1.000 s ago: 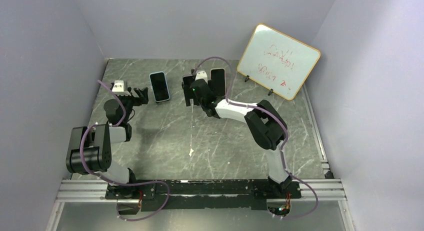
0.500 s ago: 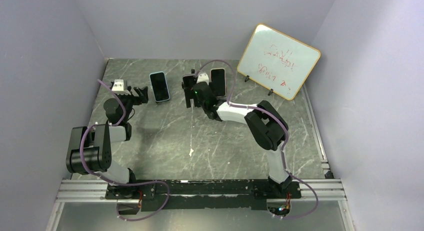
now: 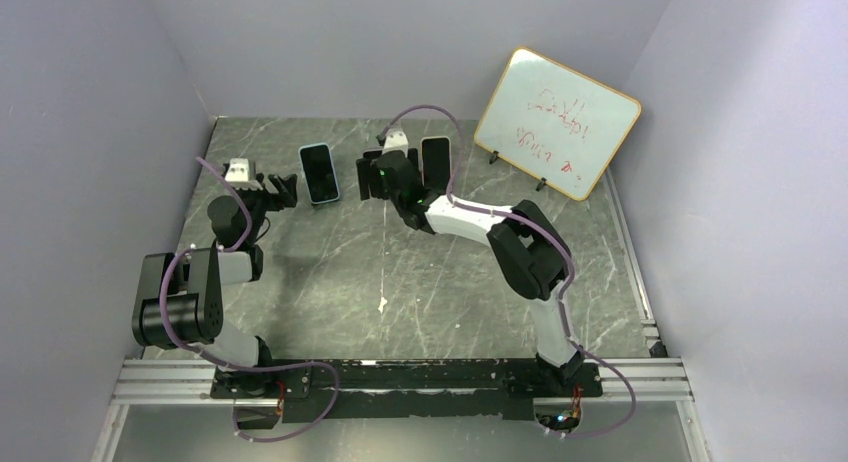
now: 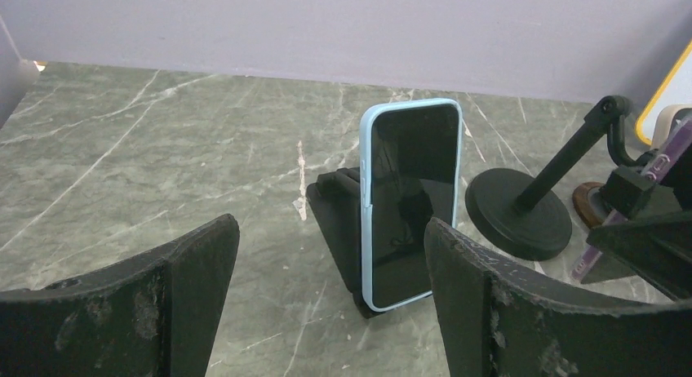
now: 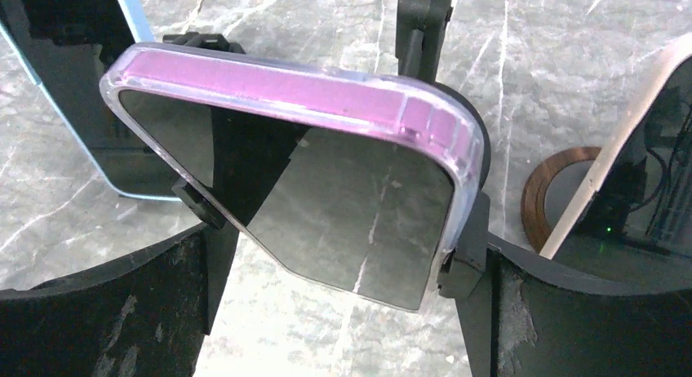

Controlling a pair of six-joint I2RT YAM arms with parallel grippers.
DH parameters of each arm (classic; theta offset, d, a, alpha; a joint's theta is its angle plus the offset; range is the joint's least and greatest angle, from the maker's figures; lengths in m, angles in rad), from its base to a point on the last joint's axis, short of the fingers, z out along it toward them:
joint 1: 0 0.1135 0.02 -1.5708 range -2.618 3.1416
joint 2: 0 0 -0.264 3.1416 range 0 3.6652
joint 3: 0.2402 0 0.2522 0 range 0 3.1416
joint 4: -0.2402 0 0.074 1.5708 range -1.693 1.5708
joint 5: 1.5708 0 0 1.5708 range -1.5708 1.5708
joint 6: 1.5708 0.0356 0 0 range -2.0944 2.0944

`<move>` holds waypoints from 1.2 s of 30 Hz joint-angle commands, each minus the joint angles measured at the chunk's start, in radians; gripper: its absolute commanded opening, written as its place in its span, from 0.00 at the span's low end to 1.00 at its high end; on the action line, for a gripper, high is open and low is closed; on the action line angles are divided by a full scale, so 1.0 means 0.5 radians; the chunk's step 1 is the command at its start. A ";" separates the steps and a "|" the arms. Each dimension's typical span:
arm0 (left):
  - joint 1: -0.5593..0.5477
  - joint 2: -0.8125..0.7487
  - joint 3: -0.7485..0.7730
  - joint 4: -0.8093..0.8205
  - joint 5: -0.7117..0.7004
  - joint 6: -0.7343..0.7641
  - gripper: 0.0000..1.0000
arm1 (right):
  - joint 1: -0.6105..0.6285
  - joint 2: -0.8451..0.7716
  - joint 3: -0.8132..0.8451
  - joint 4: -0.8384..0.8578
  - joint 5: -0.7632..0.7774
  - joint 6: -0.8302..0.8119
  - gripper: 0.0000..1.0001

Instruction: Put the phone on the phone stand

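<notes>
1. The right gripper (image 5: pixel 336 242) is open around the pink-cased phone (image 5: pixel 326 189). Neither finger presses on it, and the dark screen is left uncovered.
2. The phone is held off the table (image 3: pixel 400 282), tilted with its pink top edge toward the wrist camera. That lean probably suits a sloped rest.
3. Just behind the phone is the phone stand (image 4: pixel 522 226), a round black base with a slanted arm. I cannot tell whether the phone touches it.
4. To the left of this stand, a blue-cased phone (image 4: pixel 412 201) already leans upright on a black wedge stand (image 4: pixel 334 214).
5. To the right, a cream-cased phone (image 5: pixel 628 173) stands beside a brown ring (image 5: pixel 543 193). The gap between these neighbours is tight, so a careless swing could knock one over.
6. The left gripper (image 4: pixel 330 255) is spread wide and holds nothing. It points at the blue phone from nearby, out of the right arm's way.
7. A whiteboard (image 3: pixel 556 122) with red scribbles leans at the far right corner.
</notes>
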 commanded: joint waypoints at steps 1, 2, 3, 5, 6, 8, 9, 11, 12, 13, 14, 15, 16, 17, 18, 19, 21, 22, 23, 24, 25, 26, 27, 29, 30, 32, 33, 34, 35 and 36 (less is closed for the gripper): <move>-0.020 0.019 0.059 -0.016 0.047 0.049 0.88 | 0.003 0.127 0.148 -0.044 0.132 -0.062 1.00; -0.021 0.019 0.059 -0.019 0.047 0.050 0.88 | 0.003 0.142 0.171 -0.061 0.152 -0.068 1.00; -0.020 0.018 0.063 -0.023 0.049 0.052 0.88 | 0.003 0.155 0.188 -0.077 0.172 -0.075 1.00; -0.021 0.023 0.065 -0.029 0.053 0.051 0.88 | 0.003 0.178 0.210 -0.101 0.203 -0.077 1.00; -0.021 0.027 0.070 -0.030 0.056 0.050 0.88 | 0.003 0.182 0.213 -0.105 0.210 -0.080 1.00; -0.021 0.034 0.075 -0.030 0.060 0.047 0.88 | 0.003 0.195 0.215 -0.100 0.211 -0.083 1.00; -0.020 0.036 0.076 -0.030 0.064 0.044 0.88 | 0.003 0.203 0.215 -0.100 0.208 -0.083 1.00; -0.021 0.036 0.078 -0.038 0.065 0.047 0.88 | 0.003 0.217 0.217 -0.090 0.203 -0.084 0.99; -0.018 0.037 0.081 -0.043 0.063 0.049 0.88 | 0.003 0.224 0.224 -0.086 0.197 -0.088 0.98; -0.020 0.036 0.081 -0.047 0.062 0.049 0.88 | 0.002 0.235 0.236 -0.085 0.190 -0.088 0.97; -0.021 0.037 0.082 -0.053 0.062 0.052 0.88 | 0.002 0.246 0.248 -0.085 0.181 -0.090 0.96; -0.019 0.040 0.085 -0.056 0.063 0.051 0.88 | 0.003 0.257 0.259 -0.082 0.174 -0.095 0.95; -0.019 0.038 0.087 -0.060 0.065 0.052 0.88 | 0.000 0.266 0.274 -0.080 0.164 -0.099 0.94; -0.020 0.038 0.088 -0.064 0.063 0.054 0.88 | 0.001 0.278 0.290 -0.077 0.156 -0.103 0.93; -0.018 0.038 0.090 -0.069 0.063 0.054 0.88 | 0.000 0.288 0.305 -0.078 0.148 -0.109 0.91; -0.020 0.039 0.090 -0.072 0.062 0.058 0.88 | 0.000 0.305 0.322 -0.083 0.138 -0.115 0.88; -0.021 0.043 0.095 -0.078 0.065 0.057 0.88 | 0.000 0.327 0.358 -0.098 0.123 -0.119 0.84; -0.021 0.046 0.096 -0.080 0.065 0.057 0.88 | 0.000 0.333 0.368 -0.100 0.122 -0.123 0.82; -0.019 0.046 0.098 -0.083 0.065 0.059 0.88 | -0.003 0.338 0.375 -0.100 0.117 -0.122 0.81; -0.020 0.046 0.101 -0.087 0.065 0.060 0.88 | -0.004 0.341 0.377 -0.096 0.115 -0.126 0.79; -0.021 0.046 0.102 -0.092 0.065 0.063 0.88 | -0.006 0.344 0.380 -0.091 0.108 -0.128 0.76; -0.020 0.046 0.102 -0.096 0.062 0.066 0.88 | -0.006 0.348 0.385 -0.089 0.100 -0.132 0.74; -0.019 0.048 0.104 -0.100 0.062 0.064 0.88 | -0.004 0.353 0.390 -0.088 0.090 -0.139 0.73; -0.020 0.050 0.107 -0.103 0.065 0.064 0.88 | -0.005 0.362 0.401 -0.086 0.065 -0.153 0.71; -0.020 0.052 0.108 -0.104 0.065 0.063 0.88 | -0.006 0.366 0.404 -0.083 0.053 -0.158 0.69; -0.021 0.056 0.111 -0.109 0.065 0.063 0.88 | -0.006 0.366 0.402 -0.071 0.026 -0.163 0.68; -0.019 0.055 0.113 -0.113 0.067 0.066 0.88 | -0.005 0.365 0.401 -0.060 0.013 -0.163 0.68; -0.020 0.056 0.114 -0.116 0.066 0.066 0.88 | -0.006 0.362 0.399 -0.048 -0.006 -0.165 0.68; -0.019 0.055 0.115 -0.118 0.066 0.068 0.88 | -0.005 0.361 0.401 -0.043 -0.017 -0.166 0.68; -0.020 0.056 0.115 -0.123 0.065 0.069 0.88 | -0.006 0.361 0.409 -0.039 -0.032 -0.164 0.68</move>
